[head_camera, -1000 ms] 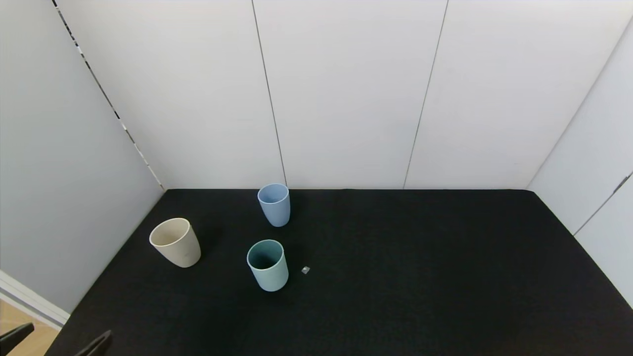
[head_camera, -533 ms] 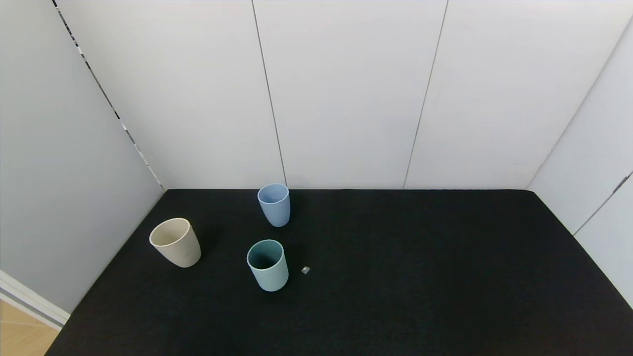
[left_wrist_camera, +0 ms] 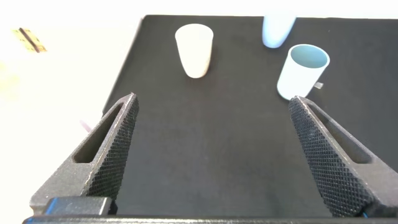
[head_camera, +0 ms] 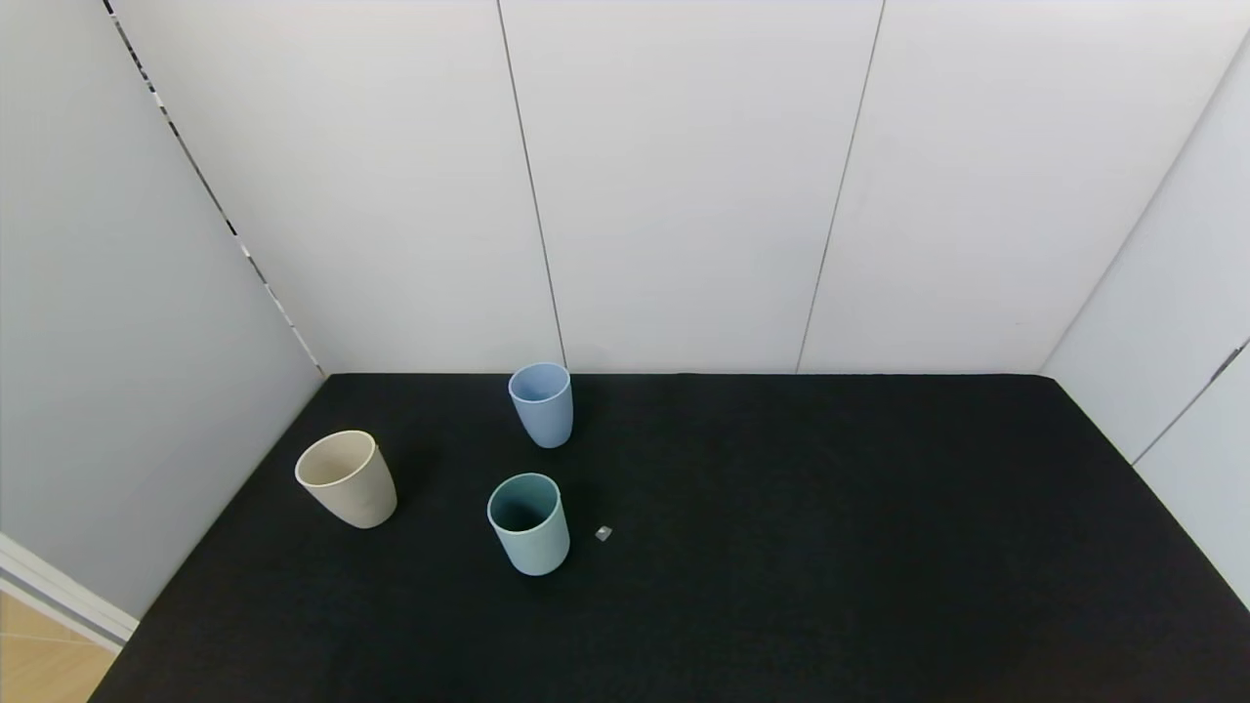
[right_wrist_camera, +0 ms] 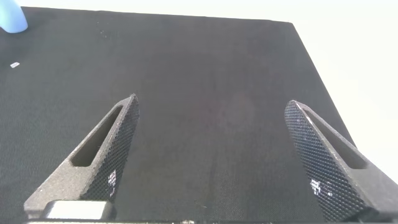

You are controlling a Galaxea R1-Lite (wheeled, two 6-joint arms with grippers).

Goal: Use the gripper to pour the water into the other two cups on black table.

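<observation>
I see three cups standing upright on the black table (head_camera: pixel 781 547), rims up, long axes vertical, none tipped. The cream cup (head_camera: pixel 347 478) sits near the table's left edge, the light blue cup (head_camera: pixel 541 403) stands close to the back wall, and the teal cup (head_camera: pixel 528 522) with the dark inside is nearer to me, between the two and a bit forward. All three are apart, none touching. A tiny pale scrap (head_camera: pixel 604 533) lies on the cloth just right of the teal cup. The table is a matte black cloth-like surface filling the lower part of the head view, boxed in by white wall panels (head_camera: pixel 684 195) behind and on both sides; a strip of wooden floor (head_camera: pixel 44 654) shows at the lower left corner. Neither arm shows in the head view. In the left wrist view my left gripper (left_wrist_camera: pixel 211 155) hovers well above the near left part of the table, fingers spread wide and holding nothing, facing the cups: cream cup (left_wrist_camera: pixel 194 50), teal cup (left_wrist_camera: pixel 301 71), and the light blue cup (left_wrist_camera: pixel 277 30) cut off at the frame edge. My right gripper (right_wrist_camera: pixel 211 155) is over bare cloth on the right side, also spread wide and empty, well away from the cups; only the light blue cup (right_wrist_camera: pixel 12 18) and the scrap (right_wrist_camera: pixel 15 64) show far off. Nothing stands between the left gripper and the cups.
</observation>
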